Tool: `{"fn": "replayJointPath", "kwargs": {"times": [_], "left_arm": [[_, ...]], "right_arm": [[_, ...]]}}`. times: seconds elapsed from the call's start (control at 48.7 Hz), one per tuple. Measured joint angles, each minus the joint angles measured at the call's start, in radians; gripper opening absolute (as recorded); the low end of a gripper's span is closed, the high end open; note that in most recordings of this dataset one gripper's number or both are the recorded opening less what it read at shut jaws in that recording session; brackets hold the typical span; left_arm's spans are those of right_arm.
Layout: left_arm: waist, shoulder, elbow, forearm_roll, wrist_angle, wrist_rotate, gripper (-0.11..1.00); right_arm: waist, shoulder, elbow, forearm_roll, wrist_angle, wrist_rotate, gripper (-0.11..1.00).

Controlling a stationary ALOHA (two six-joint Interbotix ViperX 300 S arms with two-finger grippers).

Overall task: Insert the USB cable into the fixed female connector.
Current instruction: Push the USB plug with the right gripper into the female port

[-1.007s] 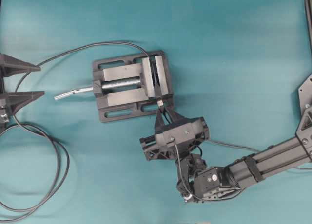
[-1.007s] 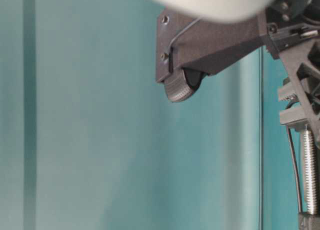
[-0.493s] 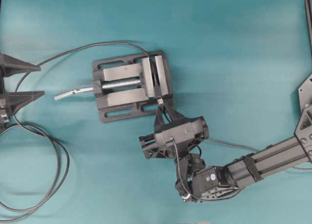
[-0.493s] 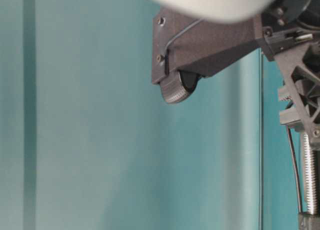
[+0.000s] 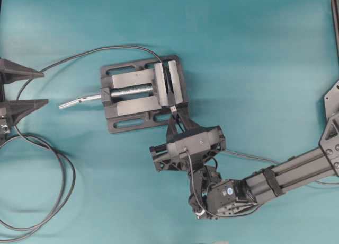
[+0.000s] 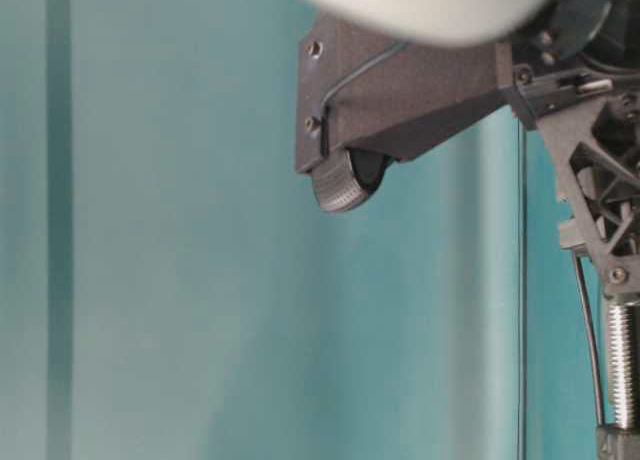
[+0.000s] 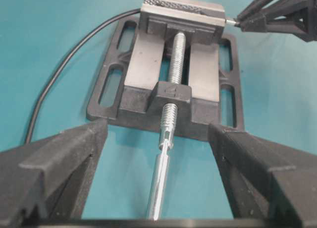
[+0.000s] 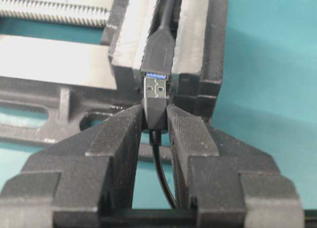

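We hold the USB cable (image 8: pixel 156 101) by its dark plug body, pinched between the ribbed fingers (image 8: pixel 121 139) of the right gripper (image 8: pixel 154 126), with the silver plug shell pointing at the fixed female connector (image 8: pixel 159 54). That connector sits clamped between the grey jaws of the vise (image 8: pixel 198 49), its blue-lined mouth facing us, and the plug tip is just short of it, nearly touching. To do this step well, we judge that we should keep the plug's flat face square with the socket mouth and push straight along the connector's axis, slowly, without twisting. The plug looks very slightly off to one side, so a small sideways correction seems wise. Our left gripper (image 7: pixel 158 208) waits spread wide and empty, facing the vise's screw handle (image 7: pixel 161 186).
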Motion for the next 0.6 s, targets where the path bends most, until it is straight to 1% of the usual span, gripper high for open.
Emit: {"fn": "replayJointPath", "kwargs": {"times": [0.596], "left_arm": [[-0.002, 0.0, 0.0, 0.002, 0.0, 0.0, 0.96]], "right_arm": [[-0.006, 0.0, -0.005, 0.0, 0.002, 0.0, 0.21]]}}
